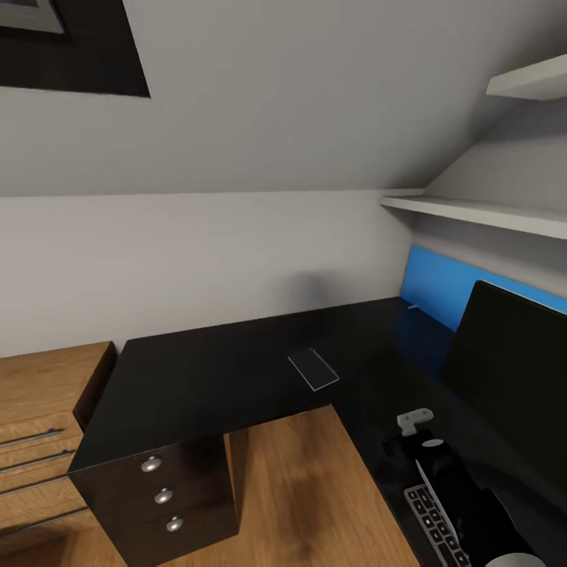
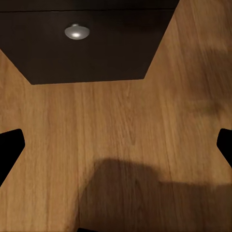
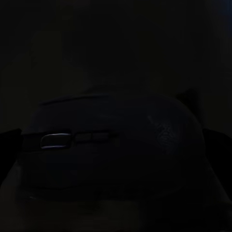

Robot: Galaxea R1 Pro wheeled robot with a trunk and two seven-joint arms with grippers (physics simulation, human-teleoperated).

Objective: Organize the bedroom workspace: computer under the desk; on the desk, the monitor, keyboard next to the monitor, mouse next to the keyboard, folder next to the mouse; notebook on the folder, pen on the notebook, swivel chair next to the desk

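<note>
Nearest the head camera, the right gripper point(image 1: 429, 449) is hanging low over the desk point(image 1: 213, 378) just beside the keyboard point(image 1: 431, 520). Its wrist camera is looking straight onto the mouse point(image 3: 111, 150), very dark and close between the finger tips — whether they are closing on it I cannot tell. The left gripper point(image 2: 116, 145) is pointing at the wood floor point(image 2: 121, 125) with its fingers spread wide and nothing between them, below a drawer knob point(image 2: 77, 32).

Farther along, the monitor point(image 1: 512, 370) is standing on the desk, and a thin dark notebook point(image 1: 313, 368) is lying flat near the inner corner. At the back, a long blue panel runs along the wall. Judging by this, monitor and keyboard are placed; mouse, stacking and chair look unfinished.
</note>
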